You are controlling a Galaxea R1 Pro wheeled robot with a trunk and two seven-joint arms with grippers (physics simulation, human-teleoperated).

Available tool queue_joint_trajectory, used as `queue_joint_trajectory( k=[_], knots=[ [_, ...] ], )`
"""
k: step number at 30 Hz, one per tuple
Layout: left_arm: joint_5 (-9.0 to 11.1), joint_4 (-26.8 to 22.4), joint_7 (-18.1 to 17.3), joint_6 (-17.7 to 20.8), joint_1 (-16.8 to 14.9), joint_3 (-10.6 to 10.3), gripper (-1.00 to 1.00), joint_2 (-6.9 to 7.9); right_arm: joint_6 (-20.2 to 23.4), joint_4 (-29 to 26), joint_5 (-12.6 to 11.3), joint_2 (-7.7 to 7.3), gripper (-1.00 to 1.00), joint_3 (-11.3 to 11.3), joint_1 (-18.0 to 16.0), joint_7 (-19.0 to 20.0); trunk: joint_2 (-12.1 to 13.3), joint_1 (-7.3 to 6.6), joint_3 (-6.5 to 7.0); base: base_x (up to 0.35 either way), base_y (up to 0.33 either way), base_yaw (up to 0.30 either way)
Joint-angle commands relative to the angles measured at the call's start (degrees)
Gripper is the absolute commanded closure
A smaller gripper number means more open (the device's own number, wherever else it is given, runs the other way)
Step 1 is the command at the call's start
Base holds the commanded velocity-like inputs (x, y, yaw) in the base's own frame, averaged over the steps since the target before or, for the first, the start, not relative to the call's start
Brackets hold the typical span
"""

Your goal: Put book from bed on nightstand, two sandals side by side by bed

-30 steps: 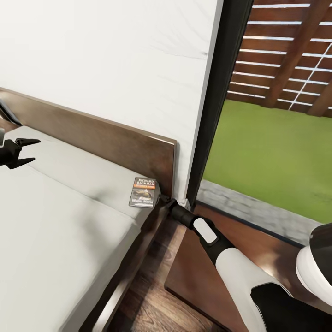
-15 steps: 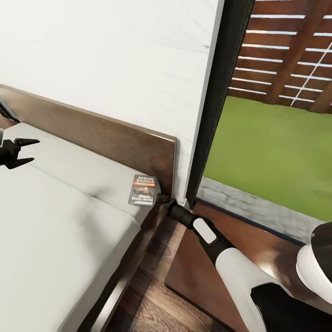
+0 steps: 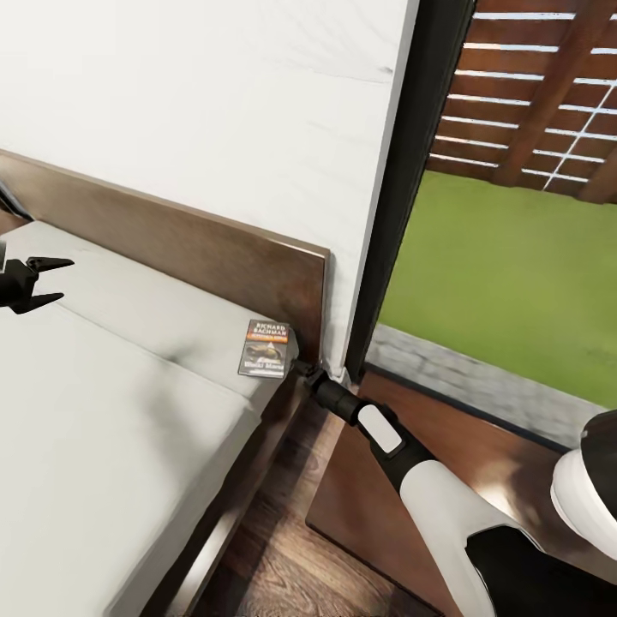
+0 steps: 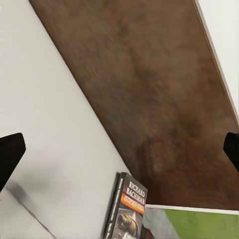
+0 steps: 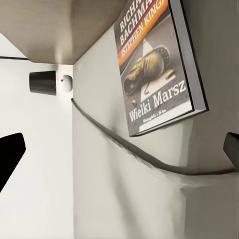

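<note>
The book (image 3: 265,349) lies flat on the grey mattress (image 3: 103,411) at the bed's corner, just below the brown headboard (image 3: 214,257). Its dark cover with the orange band faces up (image 5: 157,64). My right gripper (image 3: 302,368) is open at the bed's edge right beside the book, and its fingertips (image 5: 231,147) stand wide apart, touching nothing. My left gripper (image 3: 38,278) hangs open above the mattress far to the left, and from there the book (image 4: 127,209) appears at the bottom of the view. The nightstand (image 3: 343,506) lies under my right arm. The sandals are out of view.
A white wall (image 3: 214,111) rises behind the headboard. A black-framed window (image 3: 411,171) to the right shows grass and a slatted fence. Wood-plank floor (image 3: 283,548) runs in the narrow gap between bed frame and nightstand.
The whole head view has shifted slightly, so the camera moved. Both grippers moved slightly with it, and the book keeps its place on the bed.
</note>
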Motion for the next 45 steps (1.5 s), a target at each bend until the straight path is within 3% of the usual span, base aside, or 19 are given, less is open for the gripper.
queue_joint_trajectory(
  k=[1, 45],
  knots=[
    [-0.4, 0.0, -0.4, 0.2, -0.1, 0.3, -1.00, -0.01, 0.2, -0.1, -0.4, 0.00, -1.00, 0.1, 0.0, 0.0, 0.0, -0.01, -0.13, 0.000, 0.000, 0.000],
    [-0.3, -0.5, -0.3, 0.2, -0.6, 0.3, -1.00, -0.21, 1.9, -2.4, -0.4, 0.00, -1.00, 0.5, -2.2, -0.2, 0.0, -0.01, -4.09, 0.000, 0.000, 0.000]
  ],
)
